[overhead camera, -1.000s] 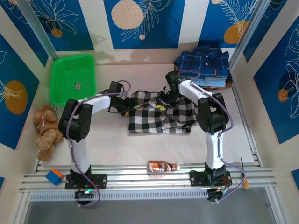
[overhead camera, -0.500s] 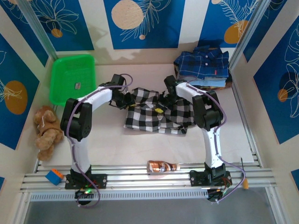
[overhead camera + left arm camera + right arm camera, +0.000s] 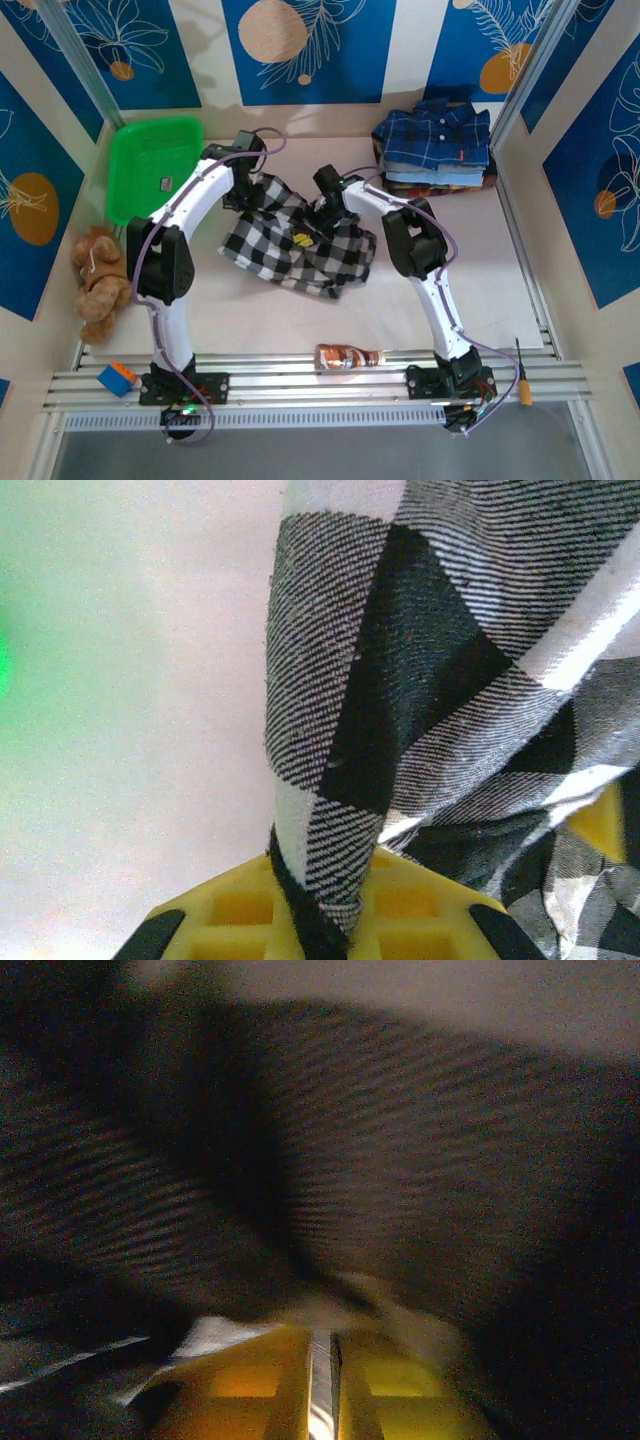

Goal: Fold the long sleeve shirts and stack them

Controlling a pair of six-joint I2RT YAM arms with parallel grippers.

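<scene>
My left gripper [image 3: 320, 920] is clamped on a bunched fold of the black-and-white checked shirt [image 3: 300, 240], the cloth pinched between its yellow pads. My right gripper [image 3: 325, 1345] has its pads pressed almost together with a pale scrap of the same shirt caught at the tips, though that view is dark and blurred. The left grip sits on the shirt's far left part, the right one near its middle. The shirt lies rumpled and slanted at mid-table, bold squares, with my right gripper's yellow fingertips near its centre.

Bare table [image 3: 480, 260] opens to the right and near side of the shirt. The green basket [image 3: 155, 165] stands just left of my left arm, and the label inside it is illegible. The stack of folded shirts [image 3: 435, 145], navy plaid on top, sits far right. A brown bottle [image 3: 350, 356] lies at the near edge.
</scene>
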